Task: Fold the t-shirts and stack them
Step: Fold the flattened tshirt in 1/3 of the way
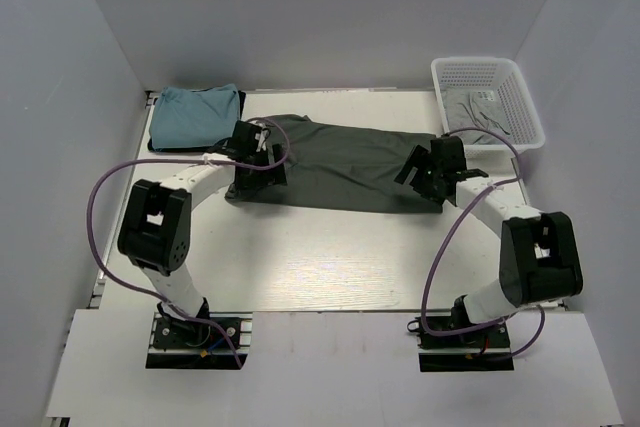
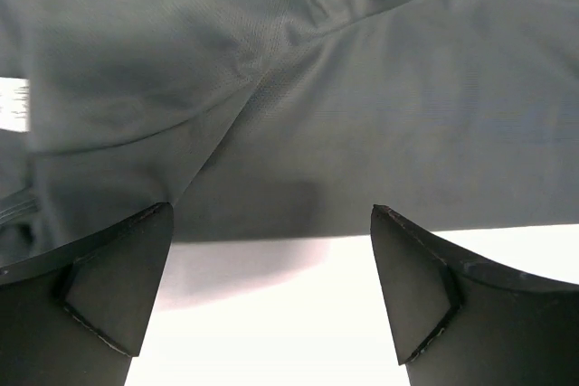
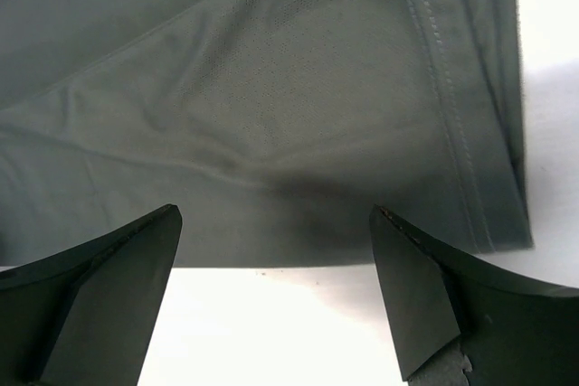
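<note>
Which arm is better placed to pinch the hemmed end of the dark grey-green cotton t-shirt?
Right. The right arm has its jaws open at the near edge of the dark grey-green cotton t-shirt, with the stitched hem just ahead. The left arm sits at the opposite end.

white mesh basket [image 1: 522, 97] at the table's [image 1: 330, 267] far right corner.

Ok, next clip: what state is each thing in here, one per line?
Dark tee: laid out flat mid-table, not gripped.
Teal tee: folded, far left corner.
Grey tee: crumpled in the basket.
Basket: upright, far right corner.
Left gripper: open, at the dark tee's near edge, left end.
Right gripper: open, at the dark tee's near edge, right end.
</note>
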Controlling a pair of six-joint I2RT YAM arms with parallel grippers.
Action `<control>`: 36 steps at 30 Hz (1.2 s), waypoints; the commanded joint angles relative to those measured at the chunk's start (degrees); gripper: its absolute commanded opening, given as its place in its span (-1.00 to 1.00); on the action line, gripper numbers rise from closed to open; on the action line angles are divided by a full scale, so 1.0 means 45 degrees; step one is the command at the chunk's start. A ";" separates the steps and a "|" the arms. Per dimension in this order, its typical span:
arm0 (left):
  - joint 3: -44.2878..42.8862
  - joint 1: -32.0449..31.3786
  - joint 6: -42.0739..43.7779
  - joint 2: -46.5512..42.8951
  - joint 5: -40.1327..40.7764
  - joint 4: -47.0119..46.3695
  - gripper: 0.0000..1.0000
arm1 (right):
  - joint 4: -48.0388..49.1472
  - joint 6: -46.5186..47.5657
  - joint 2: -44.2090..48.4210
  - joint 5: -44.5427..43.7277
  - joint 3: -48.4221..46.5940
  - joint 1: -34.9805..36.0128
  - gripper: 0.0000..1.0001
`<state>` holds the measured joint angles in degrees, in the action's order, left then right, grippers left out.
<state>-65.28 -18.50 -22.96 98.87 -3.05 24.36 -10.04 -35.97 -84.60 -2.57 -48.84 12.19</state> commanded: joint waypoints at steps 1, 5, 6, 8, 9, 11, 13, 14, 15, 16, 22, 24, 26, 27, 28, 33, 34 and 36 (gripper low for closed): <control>-0.0006 0.0010 -0.0210 0.0449 -0.0339 -0.0413 1.00 | 0.0923 0.0082 -0.0438 0.0434 -0.0006 0.0027 0.81; -0.0669 0.0360 -0.0502 0.1523 0.0479 -0.0218 1.00 | 0.0806 0.0043 -0.0907 0.0415 0.0014 -0.0012 0.81; -0.0999 0.0362 -0.0503 0.1699 0.0927 0.0130 1.00 | 0.0787 0.0043 -0.1024 0.0376 0.0091 -0.0051 0.81; -0.1468 0.0362 -0.0620 0.2168 0.2042 0.0658 1.00 | 0.0611 0.0004 -0.1180 0.0122 0.0053 0.0007 0.81; -0.1819 0.0362 -0.0620 0.2170 0.2509 0.1067 1.00 | 0.0514 0.0004 -0.1278 0.0005 0.0014 -0.0032 0.81; -0.2095 0.0362 -0.0874 0.2287 0.4032 0.1363 1.00 | 0.0318 -0.0054 -0.1434 -0.0190 -0.0026 -0.0032 0.81; -0.2213 0.0497 -0.0991 0.2287 0.5008 0.1480 1.00 | 0.0124 -0.0190 -0.1532 -0.0386 -0.0045 -0.0033 0.81; -0.2348 0.0653 -0.0991 0.2287 0.5129 0.1481 1.00 | 0.0026 -0.0269 -0.1552 -0.0734 -0.0065 -0.0051 0.81; -0.2524 0.0654 -0.1146 0.2538 0.5247 0.1617 1.00 | -0.0130 -0.0289 -0.1610 -0.0989 -0.0084 -0.0032 0.81; -0.2700 0.0809 -0.1302 0.2695 0.5577 0.2140 1.00 | -0.0170 -0.0347 -0.1611 -0.1050 -0.0065 -0.0032 0.81; -0.3443 0.1045 -0.1013 0.2679 0.4377 0.2479 1.00 | -0.0327 -0.0348 -0.1630 -0.1441 -0.0065 -0.0013 0.78; -0.3072 0.1045 -0.0855 0.2015 0.3612 0.2106 1.00 | -0.0171 -0.0212 -0.1533 -0.1112 -0.0143 0.0027 0.78; -0.2800 0.1045 -0.0719 0.1586 0.3160 0.2106 1.00 | -0.0131 -0.0075 -0.1242 -0.1147 -0.0201 0.0027 0.78; -0.2799 0.1045 -0.0718 0.1197 0.2752 0.2106 1.00 | -0.0112 0.0042 -0.1124 -0.1245 -0.0221 0.0046 0.78; -0.2799 0.1045 -0.0467 0.1038 0.2323 0.1952 1.00 | 0.0004 0.0236 -0.0794 -0.1188 -0.0221 0.0046 0.78; -0.2936 0.0752 -0.0327 0.0861 0.1438 0.1657 1.00 | 0.0492 0.0647 -0.0069 -0.1110 -0.0104 0.0241 0.78; -0.3071 0.0752 -0.0327 0.1209 0.1439 0.1657 1.00 | 0.0494 0.0649 -0.0048 -0.1090 -0.0123 0.0241 0.78; -0.3072 0.0752 -0.0444 0.1543 0.1322 0.1657 1.00 | 0.0668 0.0707 -0.0145 -0.1071 -0.0085 0.0319 0.78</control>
<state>-78.24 -14.70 -25.36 105.89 5.61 32.34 -9.32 -34.46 -86.24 -7.01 -48.86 12.95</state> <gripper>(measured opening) 0.997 0.893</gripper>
